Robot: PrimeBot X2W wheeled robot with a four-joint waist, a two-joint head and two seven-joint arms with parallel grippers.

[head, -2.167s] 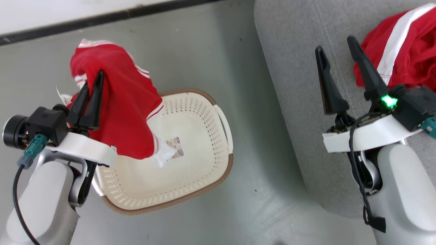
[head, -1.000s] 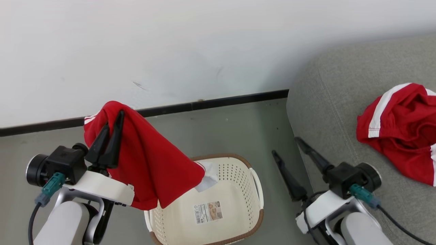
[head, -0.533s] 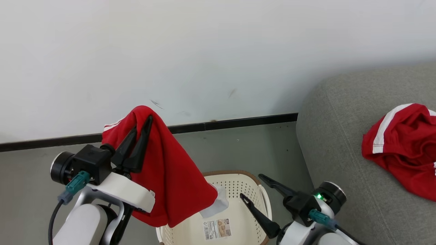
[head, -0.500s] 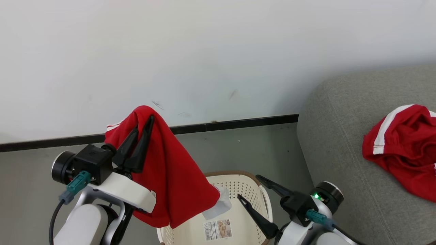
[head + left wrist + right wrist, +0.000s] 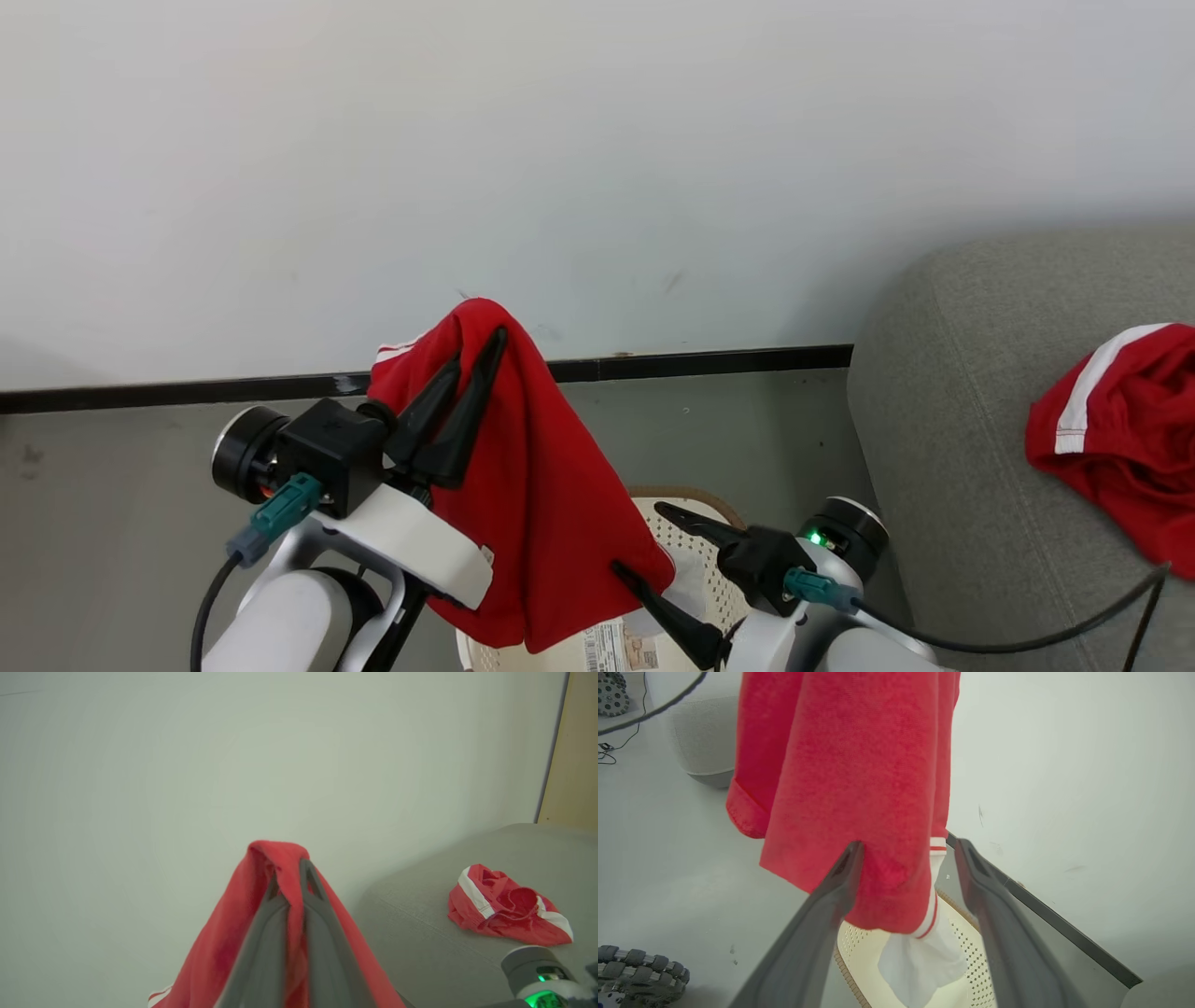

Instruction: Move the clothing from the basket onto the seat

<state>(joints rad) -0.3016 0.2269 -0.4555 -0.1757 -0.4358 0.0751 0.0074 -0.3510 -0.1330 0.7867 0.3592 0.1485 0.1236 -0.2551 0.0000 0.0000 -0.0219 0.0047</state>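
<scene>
Bright red clothing (image 5: 546, 523) with white stripe trim in black left fingers (image 5: 471, 401), second red-white piece (image 5: 1130, 467) to their right, grey seat (image 5: 952, 448), cream perforated basket (image 5: 689, 492) with brown rim below them.

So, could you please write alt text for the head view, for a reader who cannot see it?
The left pincer holds a red garment aloft, shut on its top, so it hangs over the cream basket. The right pincer is open beside the garment's lower edge, and a second red garment lies on the grey seat at right.
</scene>
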